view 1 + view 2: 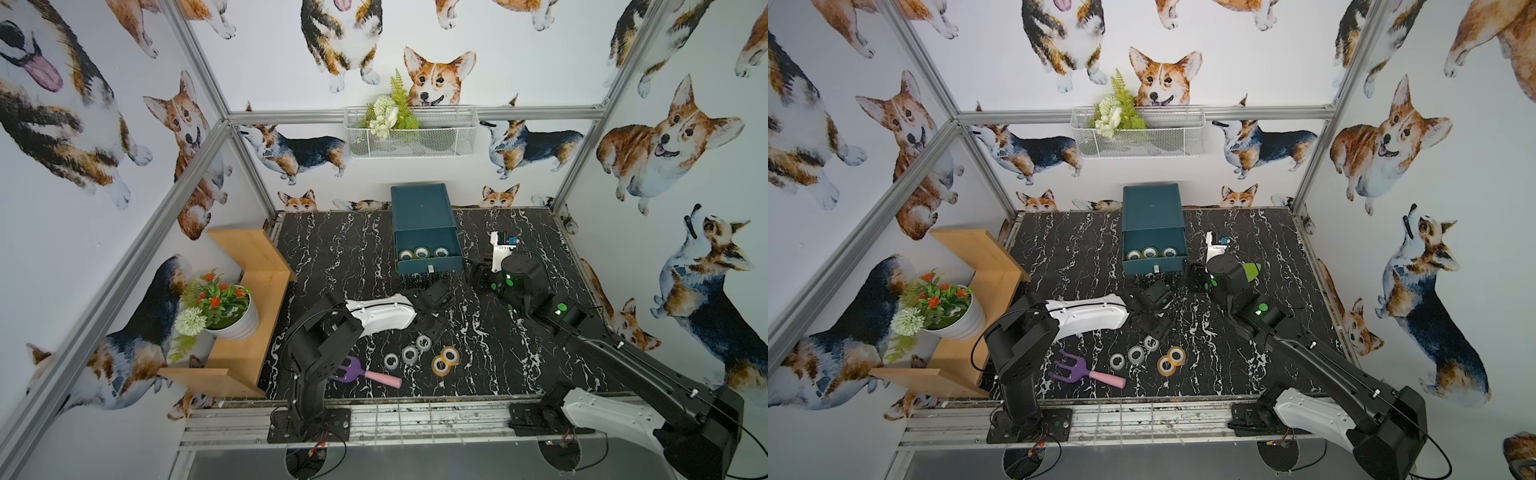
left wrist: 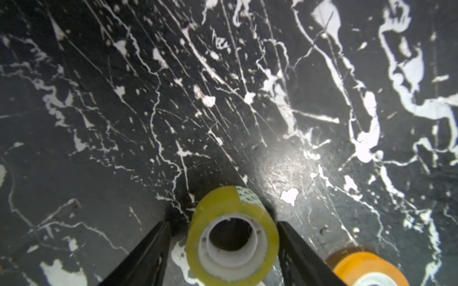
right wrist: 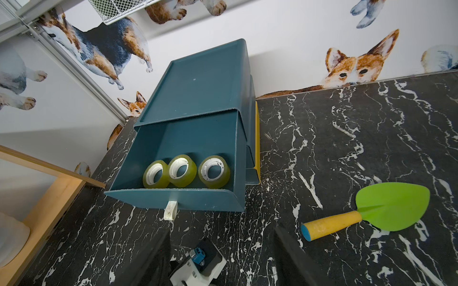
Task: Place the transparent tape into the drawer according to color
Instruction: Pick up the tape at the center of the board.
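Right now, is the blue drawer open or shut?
Open. The drawer is pulled out from under the cabinet top, and three yellow-green tape rolls show inside it near its front wall.

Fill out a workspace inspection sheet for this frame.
Surface: black marble tabletop, scuffed, no spills.
Job's things: teal drawer open, three yellow-green tape rolls inside; greyish rolls and two orange rolls loose on the tabletop.
Clutter: purple toy rake, green toy shovel, small white-and-blue device.
Hands: left hand open, fingers either side of a yellow-tinted roll; right hand open, empty.
Cables: black cable loops along the left arm.
Surroundings: corgi-print walls, wooden shelf with potted flowers, wire basket of fake greenery.
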